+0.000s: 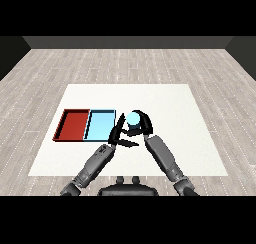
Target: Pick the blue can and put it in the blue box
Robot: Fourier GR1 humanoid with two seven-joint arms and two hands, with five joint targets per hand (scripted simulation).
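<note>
The blue can [133, 119] shows its light blue top just right of the light blue tray [100, 125]. My right hand [142, 125] is curled round the can, its fingers wrapping the far and right sides. My left hand [117, 132] sits close beside it at the tray's right edge, fingers straight and pointing up toward the can. Whether the can rests on the table or is lifted cannot be told.
A red tray [71, 124] lies directly left of the light blue tray. Both trays sit on the white table [170, 103], which stretches wide to the right and toward the far edge.
</note>
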